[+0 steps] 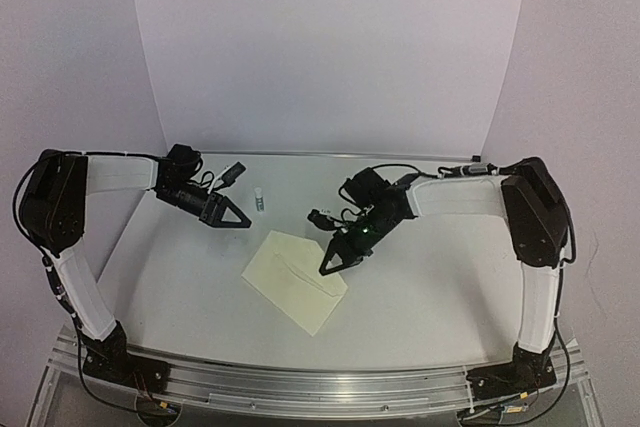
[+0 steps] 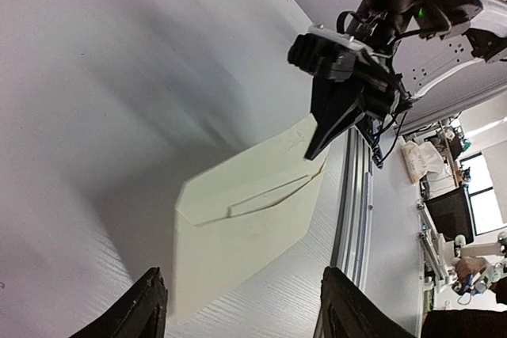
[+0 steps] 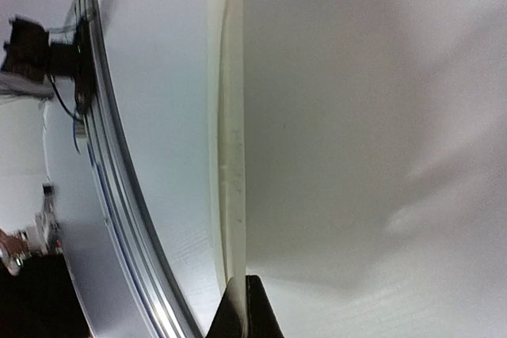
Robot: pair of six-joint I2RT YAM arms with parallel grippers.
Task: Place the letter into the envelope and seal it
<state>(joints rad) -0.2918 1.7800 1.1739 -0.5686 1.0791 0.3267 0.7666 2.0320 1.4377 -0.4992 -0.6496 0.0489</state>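
Note:
The pale cream envelope point(image 1: 295, 282) is held slanted above the white table, its flap open; it also shows in the left wrist view point(image 2: 238, 227). The letter is not in view. My right gripper point(image 1: 335, 265) is shut on the envelope's right edge, which runs edge-on up from the jaws in the right wrist view point(image 3: 231, 156). This gripper point(image 3: 244, 306) also shows in the left wrist view point(image 2: 317, 148). My left gripper point(image 1: 240, 222) is open and empty, above the table just behind and left of the envelope, with its fingers point(image 2: 146, 306) wide apart.
A small white vial point(image 1: 261, 199) stands behind the envelope, between the two grippers. The metal rail point(image 1: 320, 387) runs along the table's near edge and also shows in the left wrist view point(image 2: 352, 219). White walls point(image 1: 320, 47) close in the back and sides.

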